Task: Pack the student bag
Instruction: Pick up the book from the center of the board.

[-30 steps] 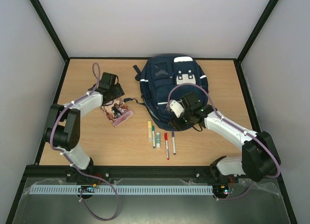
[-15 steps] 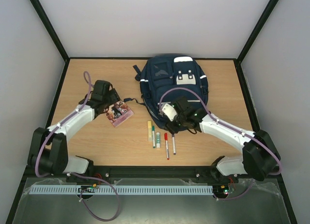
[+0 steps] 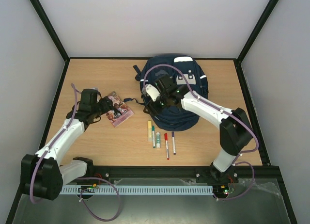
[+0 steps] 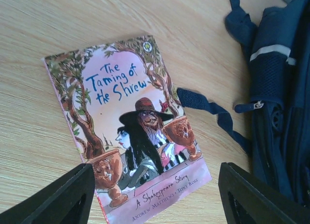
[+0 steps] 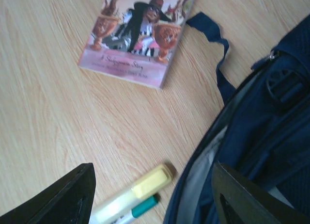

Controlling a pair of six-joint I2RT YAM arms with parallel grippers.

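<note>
- The student bag [image 3: 180,95] lies flat, front face up, at the far centre-right of the bench [image 3: 218,136]. It is the largest item on the bench.
- A gap along the bag's near-left edge exposes light grey lining [image 5: 201,178].
- The right arm reaches across the bag. The right tool [image 5: 152,166] hangs over the bag's near-left edge, with its fingers set wide apart and nothing between them.
- A book [image 3: 117,113], titled "The Taming of the Shrew", lies flat and cover up on the bench, to the left of the bag.
- The left tool [image 4: 156,166] hangs over the near end of the book. Its fingers are wide apart, one to each side of the cover in the wrist view. Contact with the book cannot be determined.
- A dark blue strap [image 4: 213,115] trails from the bag across the bench. Its free end lies just beside the book's right edge.
- A row of writing items lies on the bench just in front of the bag:
  - a yellow highlighter [image 3: 149,130]
  - a green-capped marker [image 3: 153,136]
  - a red-capped pen [image 3: 166,145]
  - a dark-capped pen [image 3: 174,142]
- The highlighter lies nearest the bag's open edge.
</note>
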